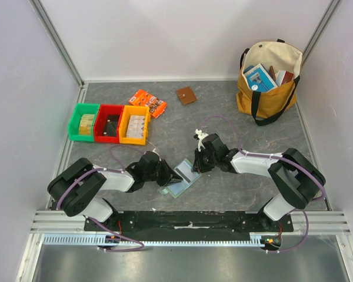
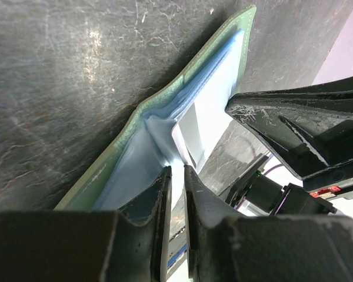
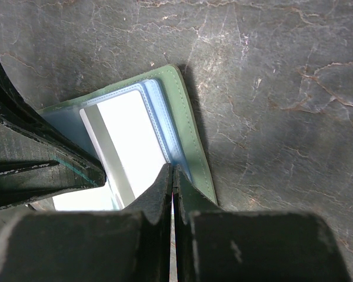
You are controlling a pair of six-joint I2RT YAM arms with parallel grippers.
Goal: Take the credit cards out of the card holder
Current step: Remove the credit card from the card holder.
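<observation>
The card holder [image 1: 182, 181] lies open on the dark table between my two grippers, pale green outside [image 3: 191, 138] with blue sleeves [image 2: 135, 170]. A pale credit card [image 3: 129, 138] shows in a sleeve, and its edge [image 2: 191, 132] stands partly out in the left wrist view. My left gripper [image 1: 166, 174] sits at the holder's left side, its jaws [image 2: 176, 170] a narrow gap apart at the card's corner, nothing visibly pinched. My right gripper [image 1: 195, 165] is shut, its tips [image 3: 174, 170] resting on the blue sleeve edge by the green border.
Green [image 1: 83, 122], red [image 1: 109, 123] and orange [image 1: 134, 124] bins stand at the back left. An orange printed packet [image 1: 147, 103] and a brown square wallet [image 1: 186, 95] lie behind them. A tan tote bag [image 1: 267, 82] with books stands at the back right.
</observation>
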